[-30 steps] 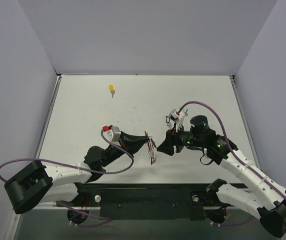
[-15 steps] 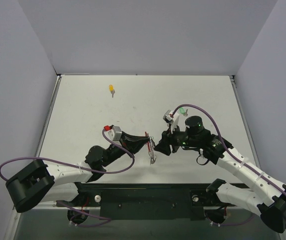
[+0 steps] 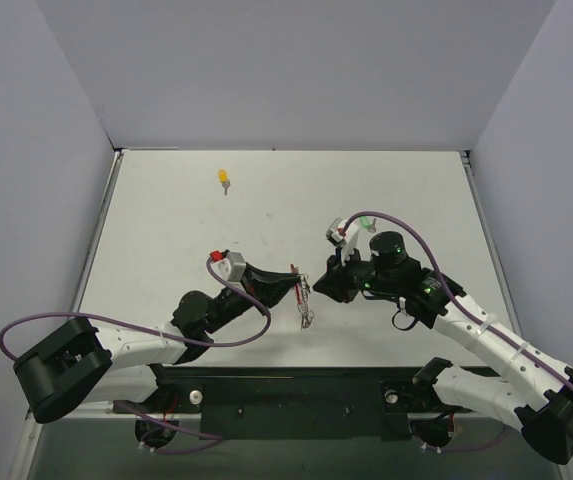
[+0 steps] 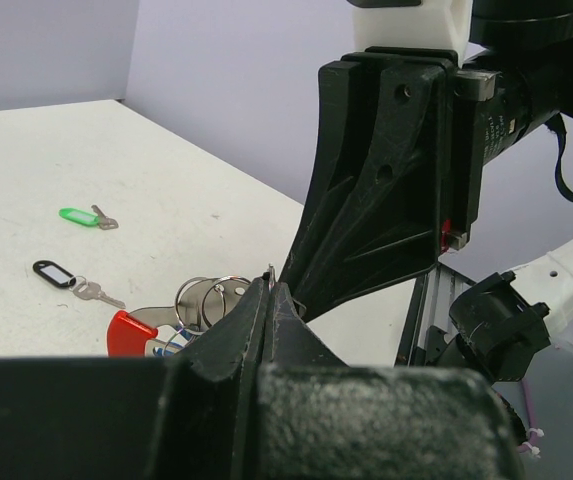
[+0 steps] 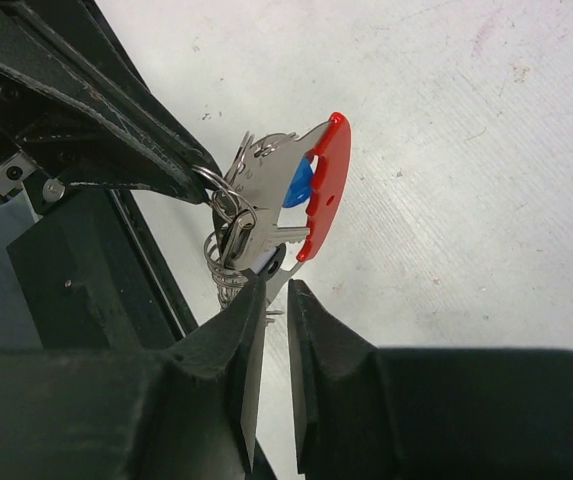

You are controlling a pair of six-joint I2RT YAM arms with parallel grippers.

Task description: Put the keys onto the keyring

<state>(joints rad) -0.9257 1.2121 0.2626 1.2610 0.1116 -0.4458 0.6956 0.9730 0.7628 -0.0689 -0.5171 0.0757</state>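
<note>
Clamping the keyring [image 3: 306,303], hanging lengthwise toward the near edge, left claw [image 3: 297,284] meets right claw [image 5: 274,290], nearly together, grip unclear.

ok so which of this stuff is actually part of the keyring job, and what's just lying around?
Job: keyring in left gripper, blue key on it, right gripper; loose yellow key, green key, black-tagged key.
Not the job: purple cables, black base rail, rig hardware only.
</note>
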